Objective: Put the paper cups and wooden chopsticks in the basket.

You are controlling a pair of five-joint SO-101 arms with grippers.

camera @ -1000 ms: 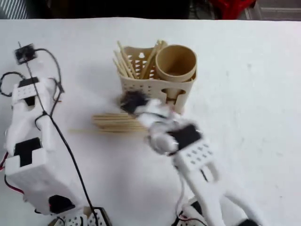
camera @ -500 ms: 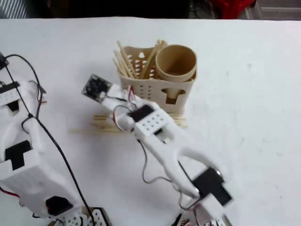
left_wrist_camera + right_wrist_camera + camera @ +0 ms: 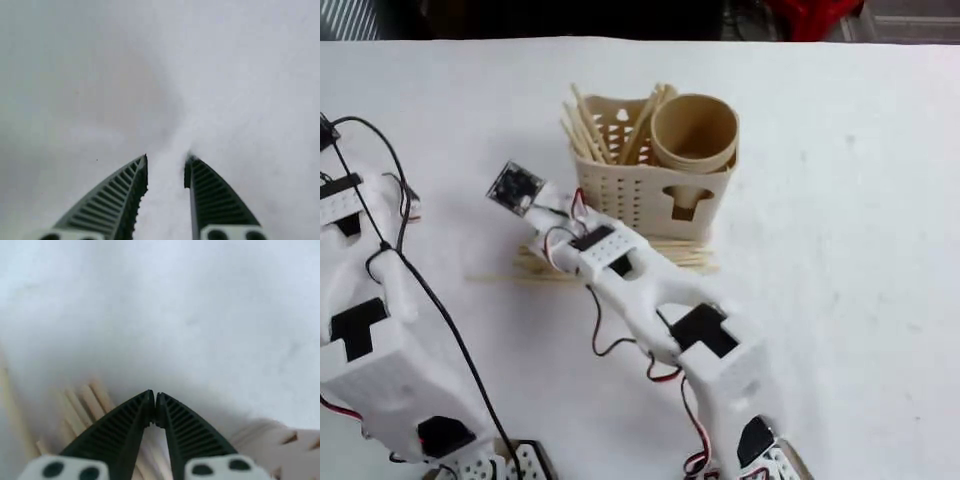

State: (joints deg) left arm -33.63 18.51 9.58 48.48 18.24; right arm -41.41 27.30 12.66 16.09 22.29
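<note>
High view shows a white tabletop (image 3: 860, 200) with a cream basket (image 3: 650, 190) standing toward 12 o'clock from the middle. A stack of paper cups (image 3: 694, 135) sits upright inside the basket, on its 3 o'clock side. A bunch of wooden chopsticks (image 3: 590, 130) leans inside the basket on its 9 o'clock side, with the tips sticking out over the rim.

More chopsticks, the loose chopsticks (image 3: 685, 256), lie flat on the tabletop at 6 o'clock of the basket, just beside its base and about parallel to its front wall. The right arm (image 3: 620, 270) comes from 5 o'clock and lies across this pile, so the middle part of the pile is hidden under it.

In the right wrist view, the right gripper (image 3: 154, 407) is over the loose chopsticks (image 3: 85, 405). Its jaws are nearly closed and the tips almost meet. I cannot tell if a chopstick is caught between them.

The left arm (image 3: 370, 330) is at 8 o'clock in the high view, well apart from the basket. In the left wrist view, the left gripper (image 3: 166, 165) is over the bare tabletop with a narrow gap between its jaws and nothing in it.
</note>
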